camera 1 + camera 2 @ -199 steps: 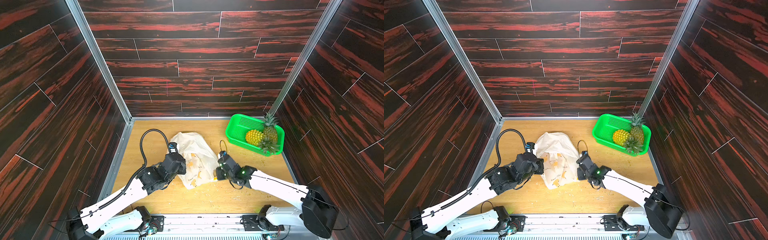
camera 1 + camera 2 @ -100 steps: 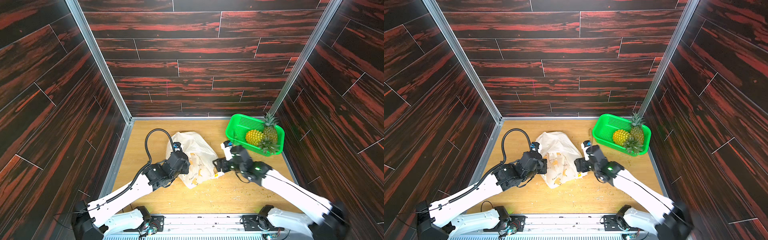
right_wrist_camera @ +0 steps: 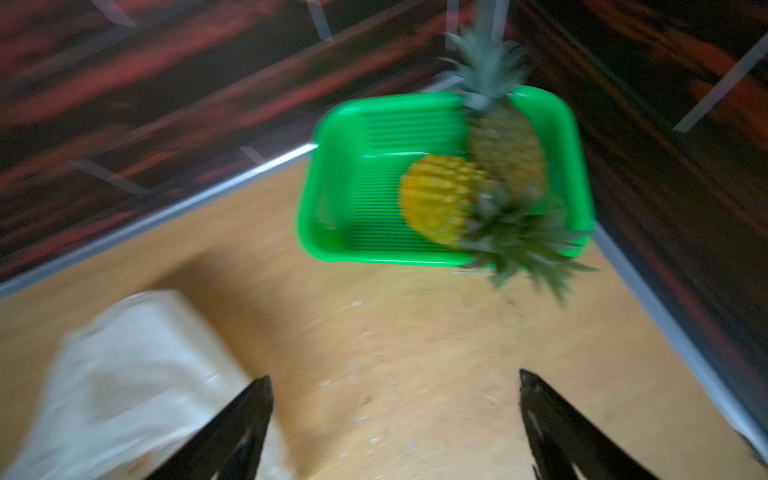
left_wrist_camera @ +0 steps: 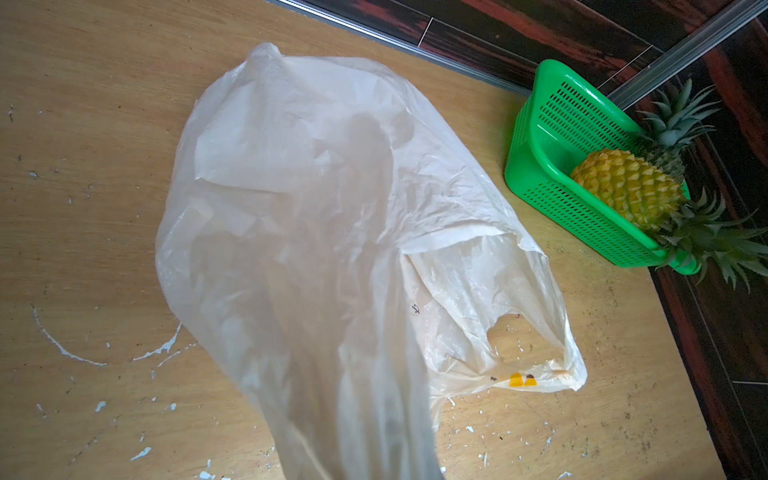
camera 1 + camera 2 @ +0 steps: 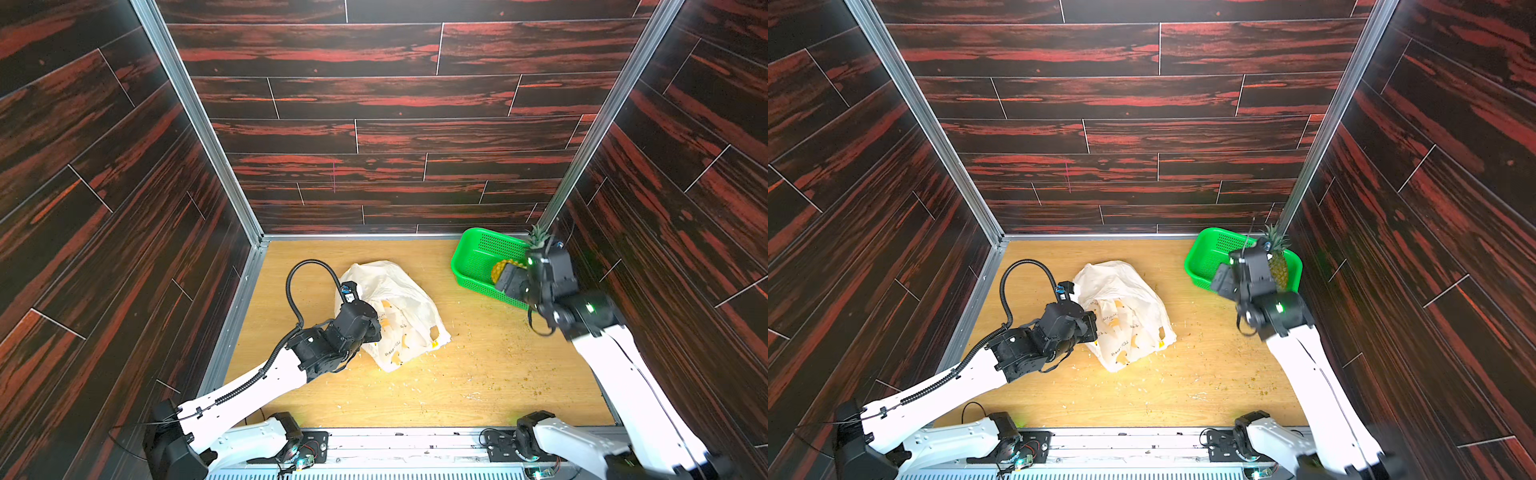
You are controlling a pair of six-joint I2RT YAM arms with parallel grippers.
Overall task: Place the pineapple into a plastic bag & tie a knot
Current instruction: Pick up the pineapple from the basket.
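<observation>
Green basket (image 5: 473,249): perforated plastic, in the corner where the back and right walls meet.

Contents: two pineapples. The yellow pineapple (image 4: 627,189) lies on its side on the basket floor, its crown sticking out over the near rim. The greener pineapple (image 3: 507,145) lies beside it on the right-wall side, its crown pointing past the far rim.

Plastic bag (image 5: 395,299): on the table (image 5: 478,374), well apart from the basket and to its left in both top views. It is white and crumpled, with yellow print showing through. In the left wrist view a handle loop and a loose open edge lie on the side facing the basket.

Left gripper (image 5: 372,328): at the bag edge farthest from the basket. Its fingers are hidden in every view. It is closed, and a sheet of the bag is drawn taut up into it.

Right gripper (image 3: 394,376): jaws spread wide with nothing between them. It hangs over bare table on the near side of the basket and points at the basket. This wrist view is blurred.

Obstructions: in both top views the right wrist covers the basket's near half and most of the yellow pineapple. Only bare wood lies between bag and basket, speckled with pale flakes (image 4: 62,353).
</observation>
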